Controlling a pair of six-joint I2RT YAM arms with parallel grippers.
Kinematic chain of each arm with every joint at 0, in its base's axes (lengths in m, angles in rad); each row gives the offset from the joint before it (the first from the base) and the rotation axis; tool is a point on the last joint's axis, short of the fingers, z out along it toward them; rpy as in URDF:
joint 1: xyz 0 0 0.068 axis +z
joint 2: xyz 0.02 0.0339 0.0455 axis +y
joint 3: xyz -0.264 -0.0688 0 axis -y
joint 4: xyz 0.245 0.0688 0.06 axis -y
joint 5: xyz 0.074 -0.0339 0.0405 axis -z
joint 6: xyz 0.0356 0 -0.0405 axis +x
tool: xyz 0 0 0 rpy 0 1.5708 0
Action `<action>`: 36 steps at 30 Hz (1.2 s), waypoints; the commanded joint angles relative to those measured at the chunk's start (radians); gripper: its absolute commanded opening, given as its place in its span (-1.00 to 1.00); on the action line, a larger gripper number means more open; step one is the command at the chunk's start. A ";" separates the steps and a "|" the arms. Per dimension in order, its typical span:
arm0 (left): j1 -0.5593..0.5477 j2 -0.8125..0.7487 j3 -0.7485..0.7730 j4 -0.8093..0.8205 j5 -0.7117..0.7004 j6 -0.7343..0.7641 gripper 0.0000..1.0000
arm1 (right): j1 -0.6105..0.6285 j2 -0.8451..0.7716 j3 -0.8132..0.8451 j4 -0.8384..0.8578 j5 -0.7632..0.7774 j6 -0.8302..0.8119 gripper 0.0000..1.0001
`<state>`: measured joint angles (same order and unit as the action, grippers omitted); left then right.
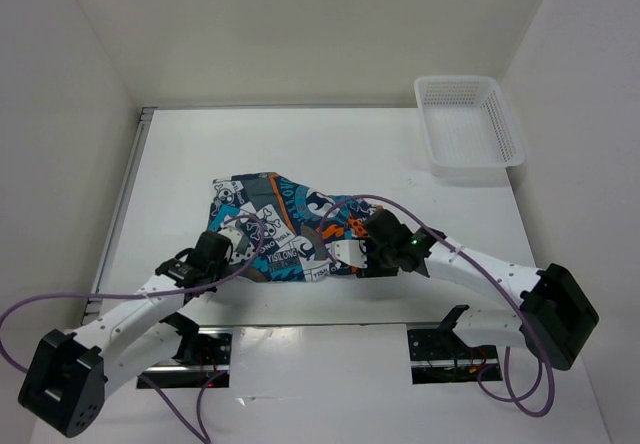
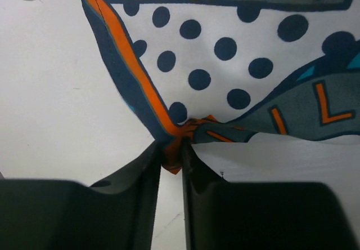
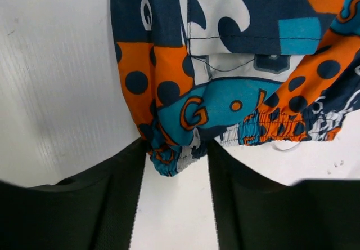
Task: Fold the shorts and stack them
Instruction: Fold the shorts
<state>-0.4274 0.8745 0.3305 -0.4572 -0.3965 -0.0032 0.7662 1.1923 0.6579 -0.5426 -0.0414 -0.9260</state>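
Observation:
The shorts (image 1: 283, 226), in a busy blue, teal, orange and white print, lie spread on the white table near its front. My left gripper (image 1: 242, 256) is at their near left corner. In the left wrist view its jaws (image 2: 171, 148) pinch the orange hem corner of the shorts (image 2: 236, 53), almost closed. My right gripper (image 1: 346, 255) is at the near right edge. In the right wrist view its jaws (image 3: 174, 146) are closing on a bunched piece of the elastic waistband of the shorts (image 3: 225, 47), with a wider gap between them.
A white plastic mesh basket (image 1: 470, 169) stands at the back right of the table (image 1: 330, 154). White walls close in the table on the left, back and right. Purple cables trail from both arms.

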 commanded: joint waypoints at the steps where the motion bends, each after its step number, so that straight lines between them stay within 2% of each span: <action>1: -0.001 0.055 0.033 -0.060 0.011 0.003 -0.50 | 0.005 0.015 -0.017 0.069 0.015 0.023 0.01; 2: -0.001 0.066 0.062 -0.076 0.024 0.003 -0.56 | 0.005 0.015 -0.017 0.069 0.015 0.023 -0.07; 3: -0.001 0.066 0.073 -0.099 0.024 0.003 -0.67 | 0.005 0.015 -0.017 0.069 0.015 0.023 -0.26; 7: 0.009 0.087 0.091 -0.110 0.034 0.003 -0.97 | 0.005 -0.028 -0.035 0.058 0.015 0.023 -0.59; 9: 0.009 0.087 0.100 -0.119 0.047 0.003 -1.00 | 0.005 -0.054 -0.046 0.058 0.026 0.033 -0.76; 10: 0.009 0.087 0.114 -0.120 0.056 0.003 -1.00 | 0.005 -0.054 -0.046 0.067 0.026 0.033 -0.95; 11: 0.009 0.087 0.128 -0.130 0.056 0.003 -1.00 | 0.005 -0.054 -0.034 0.067 0.037 0.044 -1.00; 13: 0.019 0.099 0.172 -0.146 0.080 0.003 -1.00 | 0.005 -0.065 -0.002 0.067 0.048 0.058 -1.00; 20: 0.162 0.173 0.551 -0.179 0.177 0.003 -1.00 | -0.004 -0.085 0.201 0.027 0.058 0.139 -1.00; 23: 0.215 0.219 0.626 -0.189 0.197 0.003 -1.00 | -0.028 -0.065 0.302 0.036 0.048 0.139 -1.00; 26: 0.246 0.251 0.673 -0.157 0.206 0.003 -1.00 | -0.028 -0.037 0.302 0.016 0.037 0.139 -1.00; 28: 0.274 0.287 0.699 -0.082 0.196 0.003 -1.00 | -0.060 -0.019 0.302 0.077 0.049 0.130 -1.00; 31: 0.337 0.401 0.767 0.006 0.165 0.003 -1.00 | -0.160 0.107 0.370 0.229 0.089 0.156 -1.00; 32: 0.355 0.450 0.809 0.026 0.153 0.003 -1.00 | -0.204 0.224 0.453 0.283 0.122 0.174 -1.00; 34: 0.410 0.619 0.999 0.046 0.121 0.003 -1.00 | -0.249 0.338 0.546 0.477 0.247 0.217 -1.00; 35: 0.423 0.730 1.083 0.037 0.120 0.003 -1.00 | -0.267 0.390 0.657 0.521 0.282 0.255 -1.00; 36: 0.433 0.780 1.252 -0.001 0.108 0.003 -1.00 | -0.281 0.493 0.719 0.539 0.343 0.277 -1.00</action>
<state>-0.0383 1.5246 1.3209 -0.5472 -0.2394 -0.0025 0.5331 1.5555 1.1893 -0.3016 0.1215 -0.7410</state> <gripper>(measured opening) 0.009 0.022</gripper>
